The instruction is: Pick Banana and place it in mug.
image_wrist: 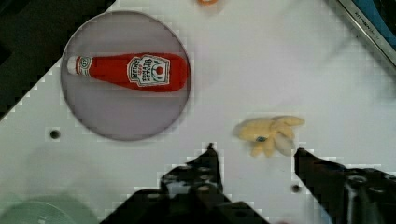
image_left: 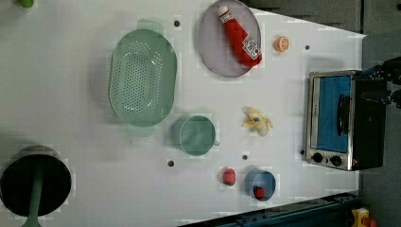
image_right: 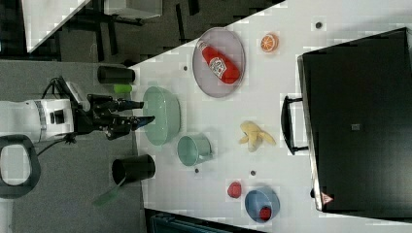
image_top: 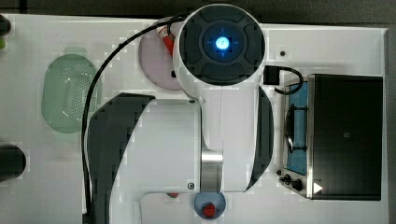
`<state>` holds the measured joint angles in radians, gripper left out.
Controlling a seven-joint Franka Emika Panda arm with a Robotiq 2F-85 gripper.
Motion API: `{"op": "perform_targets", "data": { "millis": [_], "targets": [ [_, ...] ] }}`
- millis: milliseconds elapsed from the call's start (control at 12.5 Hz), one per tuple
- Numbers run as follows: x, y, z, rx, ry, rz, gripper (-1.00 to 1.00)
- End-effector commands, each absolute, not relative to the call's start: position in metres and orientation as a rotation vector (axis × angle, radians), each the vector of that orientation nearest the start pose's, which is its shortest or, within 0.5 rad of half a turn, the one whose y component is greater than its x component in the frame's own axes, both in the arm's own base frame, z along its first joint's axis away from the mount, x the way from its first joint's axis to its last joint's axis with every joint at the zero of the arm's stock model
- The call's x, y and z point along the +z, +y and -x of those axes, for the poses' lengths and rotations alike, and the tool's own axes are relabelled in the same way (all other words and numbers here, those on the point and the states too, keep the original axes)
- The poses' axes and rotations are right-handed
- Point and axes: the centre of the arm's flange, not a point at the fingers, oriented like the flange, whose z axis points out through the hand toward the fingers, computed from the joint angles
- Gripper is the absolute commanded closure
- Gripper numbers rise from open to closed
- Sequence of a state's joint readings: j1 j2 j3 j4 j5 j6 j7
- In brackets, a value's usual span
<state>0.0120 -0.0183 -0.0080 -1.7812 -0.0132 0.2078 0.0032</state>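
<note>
The banana (image_left: 257,121) is a small pale yellow peeled piece lying on the white table, between the mug and the toaster oven; it also appears in the right view (image_right: 255,135). The teal-green mug (image_left: 195,135) stands upright and empty to the left view's left of the banana, its thin handle toward it (image_right: 193,149). My gripper (image_wrist: 254,151) is open and holds nothing. It hangs well above the table, and in the wrist view the banana (image_wrist: 271,134) lies just beyond the two dark fingertips. In the right view the gripper (image_right: 145,111) reaches in from the right view's left.
A grey plate (image_left: 213,52) holds a ketchup bottle (image_left: 241,35), with an orange slice (image_left: 281,44) beside it. A pale green perforated basket (image_left: 142,78) sits by the mug. A red lump (image_left: 229,176) and a blue cup (image_left: 260,184) lie near the table's edge. A toaster oven (image_left: 340,120) stands past the banana.
</note>
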Motion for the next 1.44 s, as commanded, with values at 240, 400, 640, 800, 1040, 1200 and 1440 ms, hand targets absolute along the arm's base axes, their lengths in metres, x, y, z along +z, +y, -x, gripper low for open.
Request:
{"op": "perform_targets", "data": {
  "millis": [240, 400, 640, 800, 1040, 1200, 1440],
  "targets": [
    [0.597, -0.043, -0.458, 0.058, 1.208, 2.911, -0.97],
    [0.576, -0.043, -0.457, 0.11, 1.212, 2.919, -1.0],
    [0.522, -0.042, -0.463, 0.154, 1.208, 2.93, -1.0],
    [0.475, -0.041, -0.469, 0.16, 1.145, 2.955, -1.0],
    [0.404, -0.041, -0.473, 0.142, 0.904, 3.029, -1.0],
    [0.359, -0.042, -0.476, 0.123, 0.699, 3.078, -1.0],
    [0.297, -0.042, -0.475, 0.125, 0.364, 3.13, -1.0]
  ]
}}
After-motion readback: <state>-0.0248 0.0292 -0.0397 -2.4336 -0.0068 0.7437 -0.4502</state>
